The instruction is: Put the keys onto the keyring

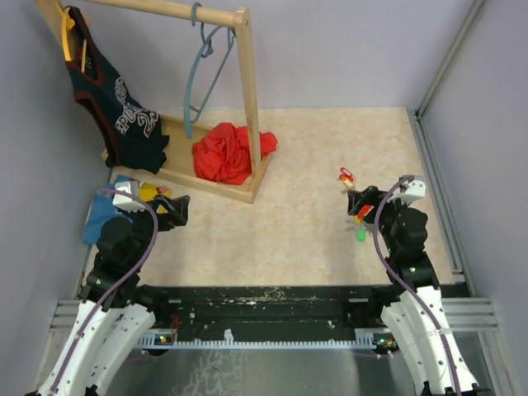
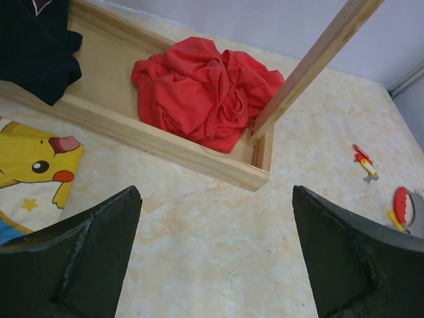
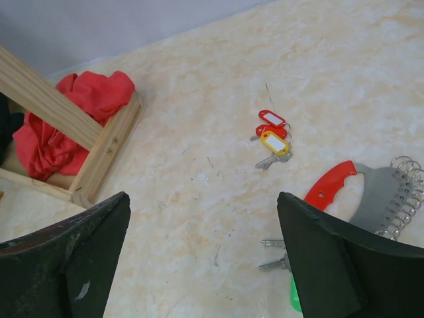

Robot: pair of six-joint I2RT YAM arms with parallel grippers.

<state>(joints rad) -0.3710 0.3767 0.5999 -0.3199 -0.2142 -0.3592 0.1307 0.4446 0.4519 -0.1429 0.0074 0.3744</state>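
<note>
Some small metal keys, with two red plastic tags and one yellow plastic tag (image 3: 271, 138), lie together on the beige marbled desk (image 3: 199, 165), ahead of the right arm's fingers (image 3: 79, 258). These fingers stand wide apart above the bare desk with nothing between them. Closer to that arm, two plain silver keys (image 3: 275, 255) lie just beside the right-hand finger, and a bright green plastic tag (image 3: 295, 295) shows next to them, partly hidden by it. Near these lies a flat grey metal plate with a red plastic handle (image 3: 344, 189), carrying a row of thin wire loops (image 3: 404, 192) along its far edge. I cannot tell whether any of these loops is the keyring. All of this sits on the right side of the desk. Well apart, towards the back left, stands a light wooden clothes rack with a tray base (image 1: 247, 107). A crumpled red cloth (image 1: 224, 153) lies in the tray, a dark blue sports jersey (image 1: 115, 99) hangs at the left end of the rail, and a grey-blue clothes hanger (image 1: 202, 74) hangs near the right end. The left arm's fingers (image 2: 86, 258) are also spread wide and empty, hovering near the tray's front edge, beside a yellow cartoon-print cloth (image 2: 33, 165).
</note>
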